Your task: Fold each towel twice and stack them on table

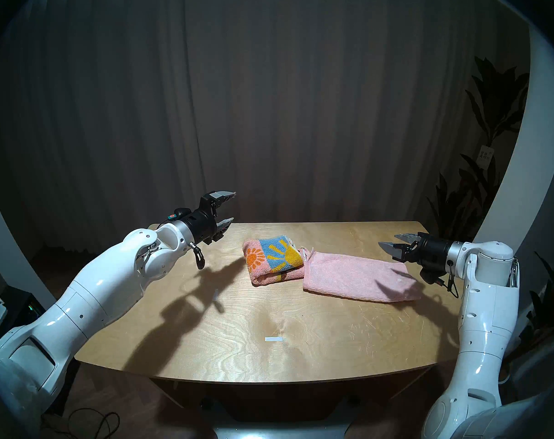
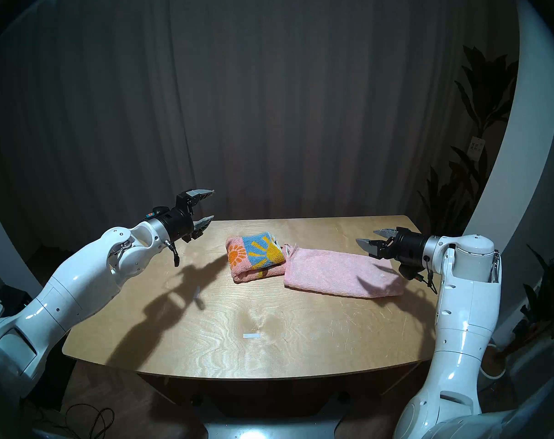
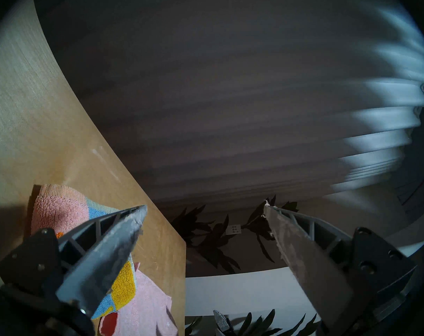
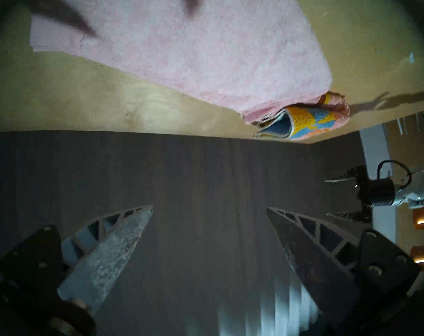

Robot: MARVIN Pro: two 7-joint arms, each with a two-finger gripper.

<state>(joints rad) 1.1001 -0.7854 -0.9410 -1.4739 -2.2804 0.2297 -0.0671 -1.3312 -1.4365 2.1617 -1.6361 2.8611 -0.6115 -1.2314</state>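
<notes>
Dark pleated curtains close off the room behind a light plywood worktop (image 1: 269, 333) with rounded corners and small white tape marks. On its far half lie the two towels of the task. One is the pink-and-blue terry towel with orange-yellow sunflowers (image 1: 272, 259), a compact thick bundle that appears already folded twice. Just beside it on the robot's right is the plain pale pink terry towel (image 1: 358, 276), a long strip that looks folded only once; its near end touches or slightly overlaps the sunflower bundle, and a small loop or tag shows at that corner. The left hand (image 1: 229, 208) hangs above the far left part of the worktop, well apart from both towels, fingers spread and empty. The right hand (image 1: 393, 242) hovers over the right end of the pink strip, likewise spread and holding nothing; it stands well clear of the cloth, and the right wrist view shows open air between its fingers (image 4: 123, 233). By this layout the step in hand is the second fold of the pink towel. It calls for one short end to be pinched and carried over onto the other, edges aligned, before the result is lifted onto the sunflower bundle. Thick terry may spring open unless pressed flat.
</notes>
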